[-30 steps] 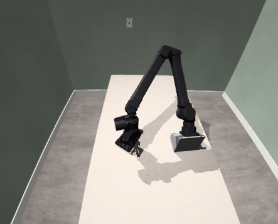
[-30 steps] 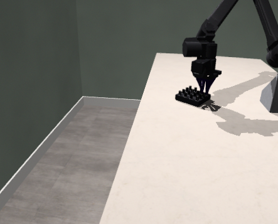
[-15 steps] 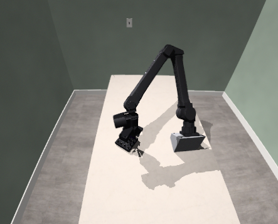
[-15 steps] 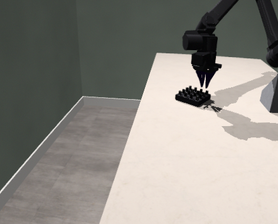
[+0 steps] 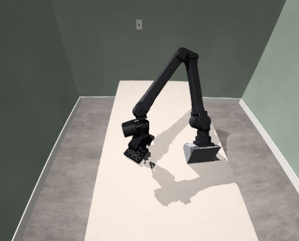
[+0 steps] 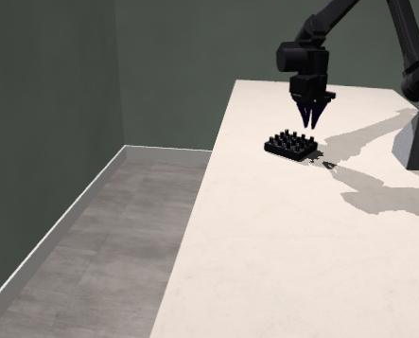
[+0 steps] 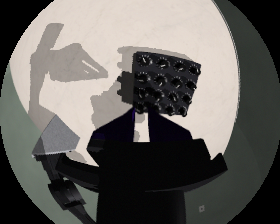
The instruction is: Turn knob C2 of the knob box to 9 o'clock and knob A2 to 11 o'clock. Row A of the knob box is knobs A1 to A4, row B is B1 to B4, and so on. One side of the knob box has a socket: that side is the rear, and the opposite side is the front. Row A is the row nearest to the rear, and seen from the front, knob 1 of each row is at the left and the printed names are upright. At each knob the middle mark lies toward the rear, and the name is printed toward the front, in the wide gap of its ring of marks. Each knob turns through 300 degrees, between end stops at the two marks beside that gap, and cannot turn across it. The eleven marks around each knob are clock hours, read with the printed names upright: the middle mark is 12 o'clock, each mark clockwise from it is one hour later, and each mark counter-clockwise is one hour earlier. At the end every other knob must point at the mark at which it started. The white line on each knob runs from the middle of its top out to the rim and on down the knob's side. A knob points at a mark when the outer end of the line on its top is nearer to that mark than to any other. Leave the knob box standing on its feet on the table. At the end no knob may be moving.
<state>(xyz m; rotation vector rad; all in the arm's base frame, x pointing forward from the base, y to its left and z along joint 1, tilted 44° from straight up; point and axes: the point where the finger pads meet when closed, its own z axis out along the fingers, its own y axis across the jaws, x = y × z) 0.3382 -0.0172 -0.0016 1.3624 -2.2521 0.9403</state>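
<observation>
The black knob box (image 5: 136, 155) (image 6: 290, 147) (image 7: 168, 83) stands on its feet on the white table (image 5: 130, 199) (image 6: 277, 241), with several rows of small black knobs on top. The knob lines and printed names are too small to read. My gripper (image 5: 142, 146) (image 6: 309, 126) (image 7: 143, 121) hangs a short way above the box's edge nearest the arm's base and touches no knob. Its fingers point down with only a narrow gap between the tips, and nothing is between them.
The arm's grey base (image 5: 201, 153) (image 6: 415, 142) stands on the table to the right of the box. The table's left edge (image 6: 206, 175) drops to the floor not far from the box. Green walls enclose the room.
</observation>
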